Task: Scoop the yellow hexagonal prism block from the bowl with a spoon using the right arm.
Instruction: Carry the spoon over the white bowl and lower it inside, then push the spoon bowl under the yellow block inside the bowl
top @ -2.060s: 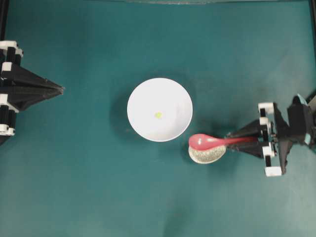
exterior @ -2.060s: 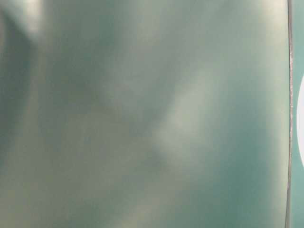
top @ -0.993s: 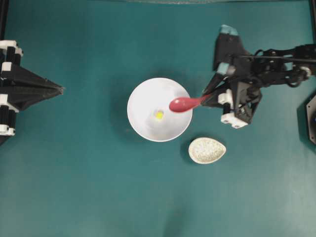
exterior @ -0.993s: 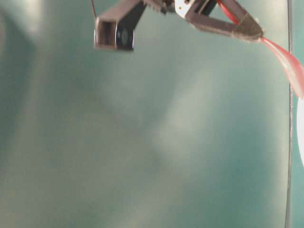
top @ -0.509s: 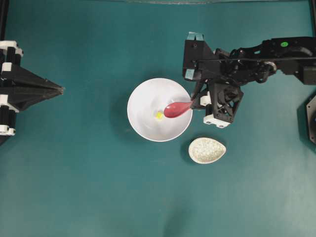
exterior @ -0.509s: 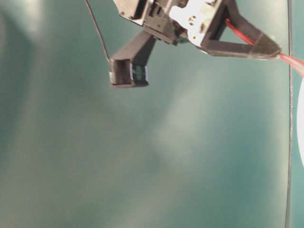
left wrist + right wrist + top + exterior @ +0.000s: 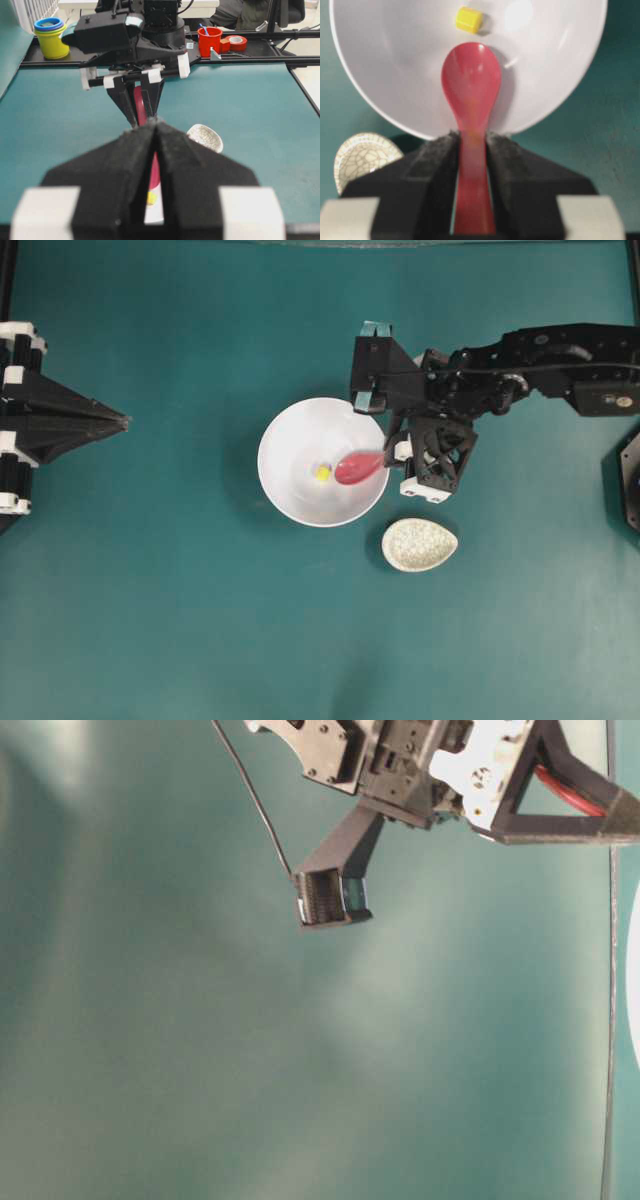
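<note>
Right wrist-mounted view: the right gripper (image 7: 472,150) is being seen clenched on the straight handle of the spoon (image 7: 471,95), the two black jaws pressed against the handle's sides. The spoon's long axis is running straight ahead from the jaws, with the oval scoop being held inside the bowl (image 7: 390,85), over its white inner wall. The yellow hexagonal prism block (image 7: 469,20) is lying just beyond the scoop's tip, near it but apart, almost on the line of the handle and a shade to the left in this view. In the overhead view the same layout is being shown: the block (image 7: 322,473) is lying near the bowl's middle, just to the left of the scoop (image 7: 357,468), with the right arm (image 7: 520,370) reaching in from the right. The coming move is judged to call for the scoop being pushed forward along its own axis and under the block. The left gripper (image 7: 118,421) is being kept well apart at the left edge, its jaws seemingly closed and holding nothing. A speckled dish (image 7: 419,545) is sitting beside the bowl.
</note>
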Robot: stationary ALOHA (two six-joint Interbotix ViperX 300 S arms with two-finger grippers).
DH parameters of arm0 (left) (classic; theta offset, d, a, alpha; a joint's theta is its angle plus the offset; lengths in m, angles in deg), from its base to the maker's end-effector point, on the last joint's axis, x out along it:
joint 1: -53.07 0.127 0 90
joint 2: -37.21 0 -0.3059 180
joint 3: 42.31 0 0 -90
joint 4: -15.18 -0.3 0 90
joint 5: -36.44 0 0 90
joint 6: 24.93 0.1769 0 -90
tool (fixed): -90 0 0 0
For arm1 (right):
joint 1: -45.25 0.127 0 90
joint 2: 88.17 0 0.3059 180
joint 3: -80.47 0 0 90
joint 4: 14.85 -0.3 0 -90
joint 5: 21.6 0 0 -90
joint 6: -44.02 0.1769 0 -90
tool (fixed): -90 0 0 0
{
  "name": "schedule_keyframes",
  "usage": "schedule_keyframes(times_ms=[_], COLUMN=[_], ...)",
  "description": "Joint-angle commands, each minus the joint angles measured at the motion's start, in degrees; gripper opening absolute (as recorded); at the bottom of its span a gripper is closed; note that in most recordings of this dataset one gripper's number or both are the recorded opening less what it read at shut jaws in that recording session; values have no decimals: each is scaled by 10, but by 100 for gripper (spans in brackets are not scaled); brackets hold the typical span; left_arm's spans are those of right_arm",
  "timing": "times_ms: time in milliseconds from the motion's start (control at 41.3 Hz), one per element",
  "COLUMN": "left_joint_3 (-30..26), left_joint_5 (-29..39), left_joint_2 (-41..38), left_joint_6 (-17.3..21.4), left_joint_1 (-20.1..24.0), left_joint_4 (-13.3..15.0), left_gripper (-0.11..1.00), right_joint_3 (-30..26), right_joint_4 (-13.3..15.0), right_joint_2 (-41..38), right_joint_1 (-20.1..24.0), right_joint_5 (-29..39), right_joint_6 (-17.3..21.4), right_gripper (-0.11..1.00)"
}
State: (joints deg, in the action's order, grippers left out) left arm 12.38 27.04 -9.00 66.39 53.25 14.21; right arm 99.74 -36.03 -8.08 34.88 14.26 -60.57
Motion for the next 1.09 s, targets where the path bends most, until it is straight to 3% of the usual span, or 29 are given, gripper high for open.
schedule_keyframes(times_ms=[0, 1066], left_joint_3=[-12, -12], left_joint_5=[-3, -2], left_joint_2=[-4, -4], left_joint_6=[1, 1], left_joint_1=[1, 1], left_joint_4=[-2, -2], left_gripper=[4, 4], right_joint_3=[-17, -47], right_joint_4=[1, -1], right_joint_2=[4, -49], right_joint_1=[-1, 8], right_joint_5=[-6, -84], right_joint_6=[-1, -8], right_gripper=[25, 25])
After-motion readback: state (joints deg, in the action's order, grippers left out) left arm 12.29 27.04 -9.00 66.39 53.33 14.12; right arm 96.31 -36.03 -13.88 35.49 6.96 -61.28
